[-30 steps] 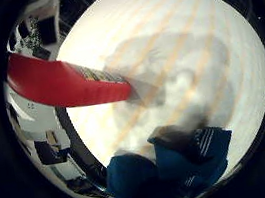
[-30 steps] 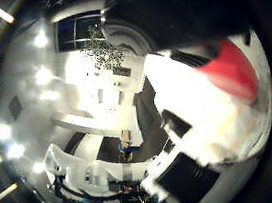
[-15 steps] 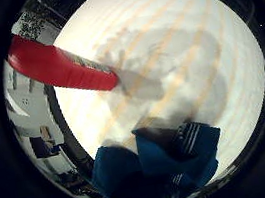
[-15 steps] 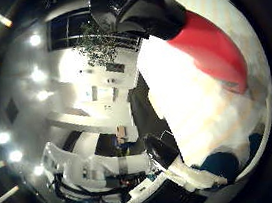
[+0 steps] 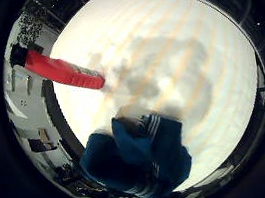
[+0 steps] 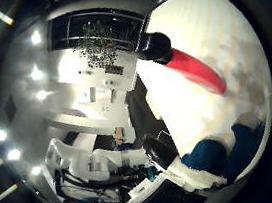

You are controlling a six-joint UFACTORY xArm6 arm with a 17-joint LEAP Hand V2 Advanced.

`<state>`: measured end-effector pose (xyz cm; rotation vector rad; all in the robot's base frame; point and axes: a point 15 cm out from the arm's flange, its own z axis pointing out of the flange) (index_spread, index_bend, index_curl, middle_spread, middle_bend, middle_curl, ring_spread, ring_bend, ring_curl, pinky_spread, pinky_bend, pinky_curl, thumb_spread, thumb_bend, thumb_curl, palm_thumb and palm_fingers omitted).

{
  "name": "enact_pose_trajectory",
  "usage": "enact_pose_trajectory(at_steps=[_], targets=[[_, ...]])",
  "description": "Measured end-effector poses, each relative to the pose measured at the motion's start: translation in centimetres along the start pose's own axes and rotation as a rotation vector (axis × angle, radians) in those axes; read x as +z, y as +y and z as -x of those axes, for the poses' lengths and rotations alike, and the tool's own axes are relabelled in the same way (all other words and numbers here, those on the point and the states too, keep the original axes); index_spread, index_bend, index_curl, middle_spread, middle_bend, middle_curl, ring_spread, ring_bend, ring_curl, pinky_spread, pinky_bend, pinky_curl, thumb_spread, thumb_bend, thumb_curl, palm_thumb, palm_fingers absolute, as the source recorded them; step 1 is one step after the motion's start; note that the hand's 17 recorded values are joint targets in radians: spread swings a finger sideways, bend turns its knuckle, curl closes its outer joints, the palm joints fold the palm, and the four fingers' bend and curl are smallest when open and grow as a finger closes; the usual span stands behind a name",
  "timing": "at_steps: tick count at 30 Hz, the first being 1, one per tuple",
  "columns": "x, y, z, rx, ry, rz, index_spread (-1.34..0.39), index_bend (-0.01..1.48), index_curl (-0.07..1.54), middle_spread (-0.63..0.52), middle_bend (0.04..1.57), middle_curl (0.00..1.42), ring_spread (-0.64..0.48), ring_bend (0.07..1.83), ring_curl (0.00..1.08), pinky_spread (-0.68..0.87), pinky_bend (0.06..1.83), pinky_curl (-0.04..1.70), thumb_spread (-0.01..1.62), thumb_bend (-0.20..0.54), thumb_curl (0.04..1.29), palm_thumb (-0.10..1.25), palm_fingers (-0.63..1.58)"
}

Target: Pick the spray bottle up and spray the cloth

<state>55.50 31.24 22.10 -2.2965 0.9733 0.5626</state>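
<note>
The red spray bottle (image 5: 62, 72) is standing upright on the white table (image 5: 203, 32), black cap (image 6: 152, 46) at the top, just beside the crumpled blue cloth (image 5: 142, 160). The hand is hovering above; its grip cannot be judged here.

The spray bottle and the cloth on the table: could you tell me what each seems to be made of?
The spray bottle looks like smooth red plastic with a slight sheen and a black cap end. The cloth looks like soft blue fabric with pale stripes, bunched in folds. The table beneath seems a pale matte surface, possibly laminate.
</note>
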Motion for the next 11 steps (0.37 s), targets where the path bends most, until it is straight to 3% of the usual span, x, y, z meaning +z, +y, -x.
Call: enact_pose_trajectory(at_steps=[11], targets=[[-7.0,3.3,0.1,0.045,-0.021,-0.015,-0.38,0.18,0.3,0.06,0.18,0.28,0.17,0.29,0.25,0.39,0.4,0.33,0.99,-0.026,0.3,0.53,0.02]])
